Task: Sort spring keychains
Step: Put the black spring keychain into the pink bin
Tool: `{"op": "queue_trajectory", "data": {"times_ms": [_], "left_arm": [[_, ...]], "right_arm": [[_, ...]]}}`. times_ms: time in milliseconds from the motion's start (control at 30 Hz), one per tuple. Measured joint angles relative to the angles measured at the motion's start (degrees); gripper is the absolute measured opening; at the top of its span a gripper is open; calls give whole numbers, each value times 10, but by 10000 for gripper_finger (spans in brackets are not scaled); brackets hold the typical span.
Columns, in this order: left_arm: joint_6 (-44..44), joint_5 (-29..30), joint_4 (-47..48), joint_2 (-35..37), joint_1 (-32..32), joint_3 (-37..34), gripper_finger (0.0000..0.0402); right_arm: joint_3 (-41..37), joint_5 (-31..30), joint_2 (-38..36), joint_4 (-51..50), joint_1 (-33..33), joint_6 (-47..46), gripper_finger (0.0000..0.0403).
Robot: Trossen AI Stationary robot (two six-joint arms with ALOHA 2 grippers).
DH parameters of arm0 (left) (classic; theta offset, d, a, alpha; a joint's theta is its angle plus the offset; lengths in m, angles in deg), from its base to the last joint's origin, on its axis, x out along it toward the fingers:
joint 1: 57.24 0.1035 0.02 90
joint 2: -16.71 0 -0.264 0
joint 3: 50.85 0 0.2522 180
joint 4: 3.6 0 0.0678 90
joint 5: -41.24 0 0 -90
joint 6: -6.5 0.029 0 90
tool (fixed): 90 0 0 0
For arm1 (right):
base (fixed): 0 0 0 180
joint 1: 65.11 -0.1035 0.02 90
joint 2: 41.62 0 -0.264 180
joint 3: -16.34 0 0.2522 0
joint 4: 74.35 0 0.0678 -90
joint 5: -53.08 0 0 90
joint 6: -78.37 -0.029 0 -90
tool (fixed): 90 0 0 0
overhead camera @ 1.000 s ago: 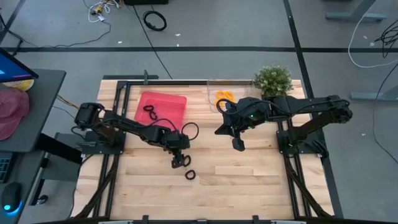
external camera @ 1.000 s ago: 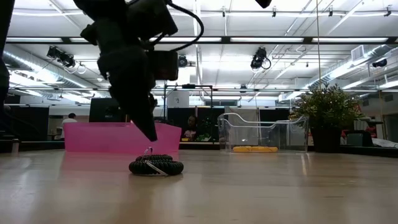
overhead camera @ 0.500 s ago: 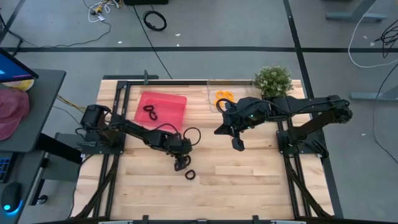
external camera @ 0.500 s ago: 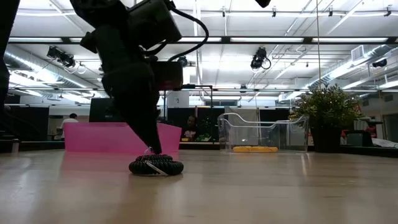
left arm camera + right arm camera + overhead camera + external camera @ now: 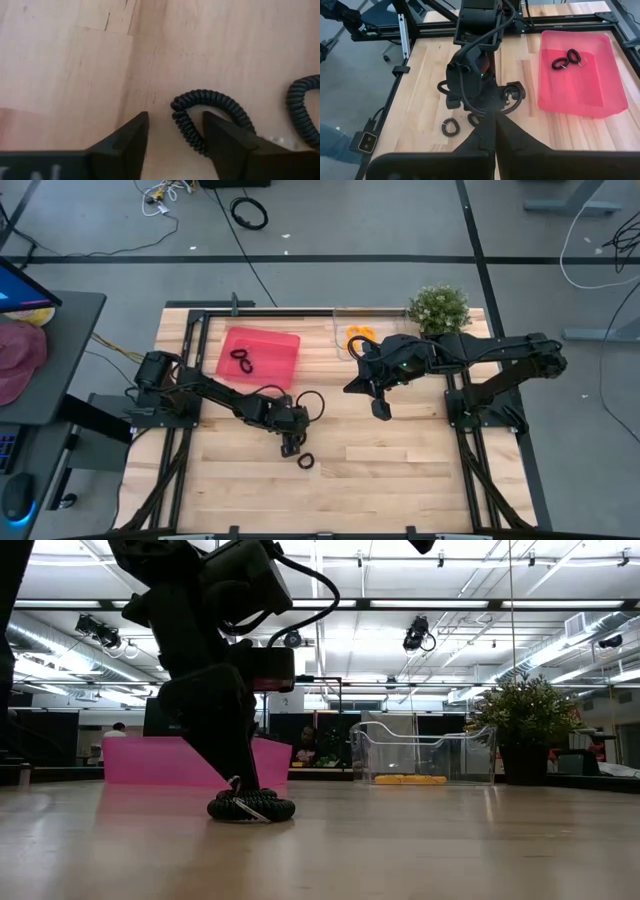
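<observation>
Two black spring keychains lie flat on the wooden table (image 5: 400, 470). My left gripper (image 5: 175, 116) points steeply down over one keychain (image 5: 210, 96), open, with one side of its loop between the fingers. The other black keychain (image 5: 301, 107) lies just beside it (image 5: 305, 461). In the low view both show as a dark heap (image 5: 252, 808) under the left gripper (image 5: 238, 783). My right gripper (image 5: 382, 412) hangs shut above the table's right middle, holding nothing. My left gripper comes from above, slanting, with its fingers (image 5: 220, 135) on either side of the loop's near side (image 5: 184, 125). The keychain lies flat on the table. Whether a finger touches the coil, I cannot tell.
A pink tray (image 5: 275, 340) at the far left holds two black keychains (image 5: 242, 360). A clear bin (image 5: 345, 320) beside it holds orange keychains (image 5: 360, 337). A potted plant (image 5: 438, 308) stands at the far right. Bare wood lies toward the near edge.
My left gripper has come down to the table, a little toward the near edge, onto the black keychain. The keychains have stayed where they lay. My right arm has kept still.
</observation>
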Motion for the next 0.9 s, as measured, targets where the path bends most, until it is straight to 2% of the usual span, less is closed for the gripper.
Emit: {"op": "queue_trajectory", "data": {"times_ms": [300, 367, 533, 733, 900], "left_arm": [[2, -15, -2, -1, 0, 0, 38], [2, -15, -2, 1, -1, -1, 16], [8, -23, 20, 2, -1, 14, 23], [48, -22, 69, 10, -2, 70, 10], [94, 30, 132, 17, -4, 124, 12]], "right_arm": [[0, 0, 0, 0, 3, 0, 0], [0, 0, 0, 0, 3, 0, 0], [0, 0, 0, 0, 3, 0, 0], [0, 0, 0, -2, 3, 1, 0], [0, 0, 0, -11, 3, 4, 0]]}}
